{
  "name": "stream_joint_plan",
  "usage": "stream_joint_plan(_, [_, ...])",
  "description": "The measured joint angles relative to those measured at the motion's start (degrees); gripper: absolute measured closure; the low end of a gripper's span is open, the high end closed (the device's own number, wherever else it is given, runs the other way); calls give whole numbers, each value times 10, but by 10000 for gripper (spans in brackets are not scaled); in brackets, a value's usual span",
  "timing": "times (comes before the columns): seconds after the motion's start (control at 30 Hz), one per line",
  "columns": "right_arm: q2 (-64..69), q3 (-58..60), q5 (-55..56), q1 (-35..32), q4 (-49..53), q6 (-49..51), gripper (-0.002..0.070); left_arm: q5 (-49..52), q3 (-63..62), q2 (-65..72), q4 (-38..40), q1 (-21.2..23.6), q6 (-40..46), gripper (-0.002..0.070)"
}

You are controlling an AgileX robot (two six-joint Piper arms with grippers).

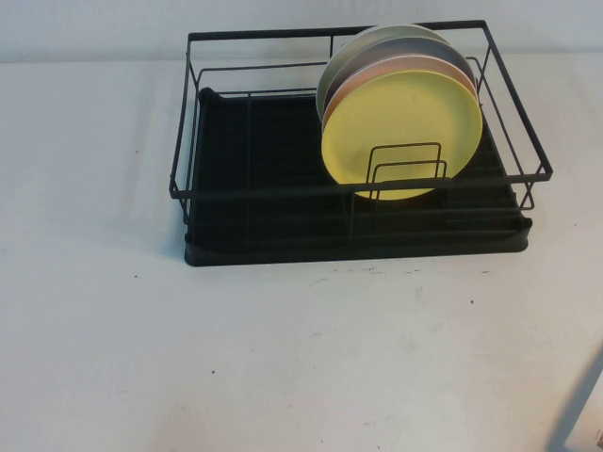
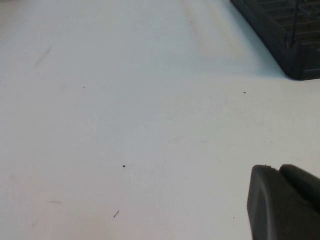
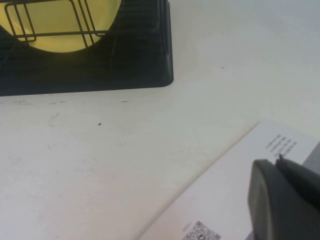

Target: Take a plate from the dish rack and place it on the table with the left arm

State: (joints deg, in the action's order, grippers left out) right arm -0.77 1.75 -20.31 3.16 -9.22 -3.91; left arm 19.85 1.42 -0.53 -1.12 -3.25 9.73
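At the rack's right end the yellow plate stands on edge, frontmost of a leaning stack, with a pink plate and grey ones behind it and short wire dividers crossing its lower face. Nothing has lifted it yet. The left gripper hovers low over bare table, well apart from the rack's near corner; its jaws are shut on nothing. The right gripper sits above a printed sheet off the rack's other side, apparently parked, jaws likewise shut.

To do this step well, the left arm should probably cross over the rack's top rail and come down on the plate's upper rim, pinching only the yellow one. A straight upward pull looks wise, so the plate clears the dividers and rail without dragging its neighbours. Plenty of open table in front offers a landing spot.
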Motion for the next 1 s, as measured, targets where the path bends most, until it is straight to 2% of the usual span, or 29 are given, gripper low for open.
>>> stream_joint_plan(0.3, [0, 0, 0, 0, 0, 0, 694, 0, 0, 0, 0, 0, -3, 678])
stream_joint_plan(0.47, [0, 0, 0, 0, 0, 0, 694, -4, 0, 0, 32, 0, -44, 678])
stream_joint_plan(0.6, [0, 0, 0, 0, 0, 0, 694, -47, 0, 0, 87, 0, -103, 678])
stream_joint_plan(0.73, [0, 0, 0, 0, 0, 0, 694, -139, 0, 0, 198, 0, -207, 678])
stream_joint_plan(0.8, [0, 0, 0, 0, 0, 0, 694, -172, 0, 0, 229, 0, -238, 678])
stream_joint_plan(1.0, [0, 0, 0, 0, 0, 0, 694, -215, 0, 0, 256, 0, -260, 678])
